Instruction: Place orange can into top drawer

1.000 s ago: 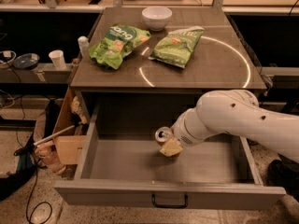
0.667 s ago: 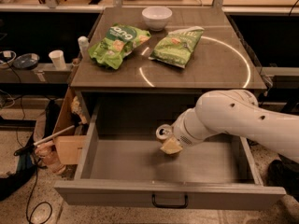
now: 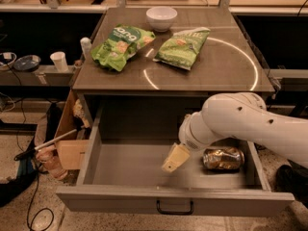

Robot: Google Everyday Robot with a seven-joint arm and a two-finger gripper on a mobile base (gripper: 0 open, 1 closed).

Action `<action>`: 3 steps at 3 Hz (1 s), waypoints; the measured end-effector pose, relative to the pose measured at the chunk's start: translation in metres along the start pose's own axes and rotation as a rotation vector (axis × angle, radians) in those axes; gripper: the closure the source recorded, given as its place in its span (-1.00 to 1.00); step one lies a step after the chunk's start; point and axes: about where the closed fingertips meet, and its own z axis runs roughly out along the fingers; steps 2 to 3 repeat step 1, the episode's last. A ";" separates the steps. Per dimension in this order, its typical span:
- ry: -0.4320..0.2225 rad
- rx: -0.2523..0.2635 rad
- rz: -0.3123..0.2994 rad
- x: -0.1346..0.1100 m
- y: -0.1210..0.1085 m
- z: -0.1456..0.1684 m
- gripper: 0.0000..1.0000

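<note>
Glossy metal orange can (image 3: 224,158); matt top drawer (image 3: 130,166); hand (image 3: 175,158) inside it, perhaps plastic.

A: How many on the desk (image 3: 216,76)?
B: Two green chip bags (image 3: 121,46) (image 3: 182,47), one white bowl (image 3: 161,17).
A: And below?
B: One top drawer (image 3: 125,165), one orange can (image 3: 223,159) in it, one end effector (image 3: 174,159) near the can.

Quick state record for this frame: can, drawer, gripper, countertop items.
can: orange can lying on its side on the drawer floor, right part
drawer: top drawer pulled open; black handle on the front panel
gripper: gripper over the drawer floor, left of the can, apart from it
countertop: left chip bag, right chip bag, white bowl behind them
status: can is in the drawer, not held
</note>
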 end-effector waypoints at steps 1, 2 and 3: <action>0.000 0.000 0.000 0.000 0.000 0.000 -1.00; 0.000 0.000 0.000 0.000 0.000 0.000 -1.00; 0.000 0.000 0.000 0.000 0.000 0.000 -1.00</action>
